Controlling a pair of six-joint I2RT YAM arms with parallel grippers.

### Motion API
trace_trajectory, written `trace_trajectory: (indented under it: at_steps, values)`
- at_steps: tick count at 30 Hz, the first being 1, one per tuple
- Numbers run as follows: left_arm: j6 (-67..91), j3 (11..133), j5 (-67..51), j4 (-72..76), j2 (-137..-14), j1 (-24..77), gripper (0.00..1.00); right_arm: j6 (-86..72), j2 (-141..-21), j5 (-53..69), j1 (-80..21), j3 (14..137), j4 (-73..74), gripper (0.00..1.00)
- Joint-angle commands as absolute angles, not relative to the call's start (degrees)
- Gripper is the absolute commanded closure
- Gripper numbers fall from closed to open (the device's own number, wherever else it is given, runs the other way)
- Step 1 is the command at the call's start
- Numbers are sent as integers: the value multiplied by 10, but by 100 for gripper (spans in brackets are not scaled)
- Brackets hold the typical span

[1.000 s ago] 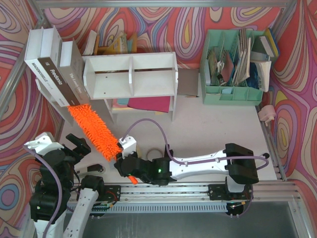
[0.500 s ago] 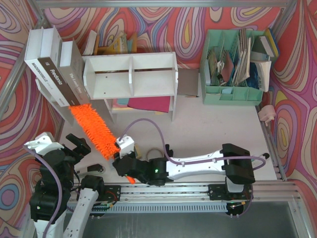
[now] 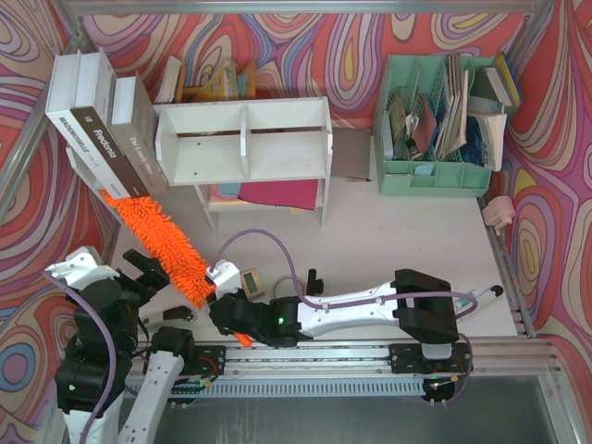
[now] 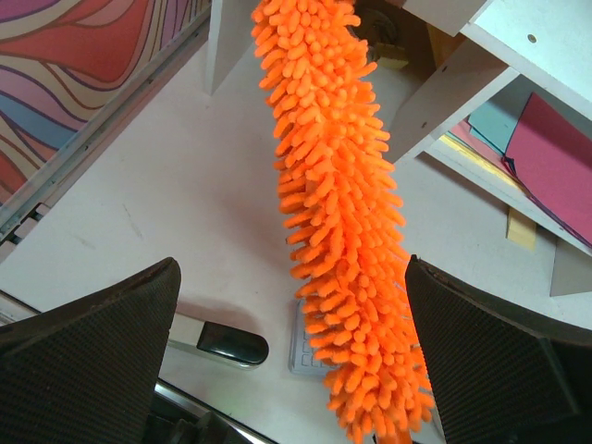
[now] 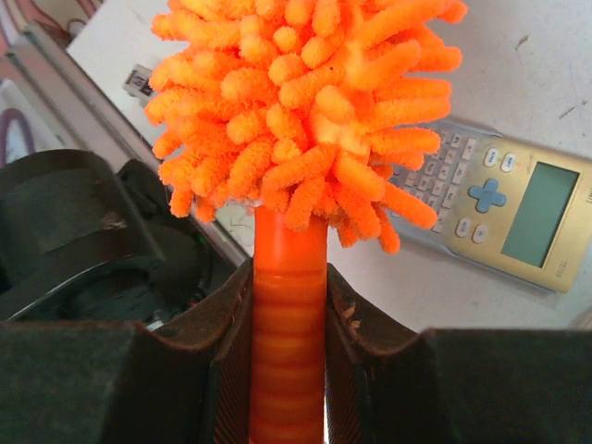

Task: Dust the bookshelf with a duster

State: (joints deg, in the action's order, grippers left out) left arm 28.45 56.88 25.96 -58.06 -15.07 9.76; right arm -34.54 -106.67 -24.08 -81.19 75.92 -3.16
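The right hand (image 5: pixel 289 310) is clamping the duster (image 3: pixel 153 236) by its stiff plastic handle (image 5: pixel 287 277), probably the only firm hold on something so light and floppy, its fluffy head slanting toward the near-left corner of the bookshelf (image 3: pixel 245 139), while the left hand (image 4: pixel 296 351) is hanging wide open.

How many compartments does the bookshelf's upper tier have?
2. The left compartment and the right compartment sit either side of the central divider of the bookshelf. Below, a lower tier holds coloured paper, mostly hidden.
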Motion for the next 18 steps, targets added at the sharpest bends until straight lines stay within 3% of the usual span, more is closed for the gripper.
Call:
trace_trajectory:
  at_steps: [1, 18]
  values:
    - [279, 562, 260, -568, -149, 96, 2, -337, -1086, -195, -801, 764, -39, 100]
    - [279, 562, 261, -568, -153, 96, 2, -322, -1061, -220, -798, 753, -46, 100]
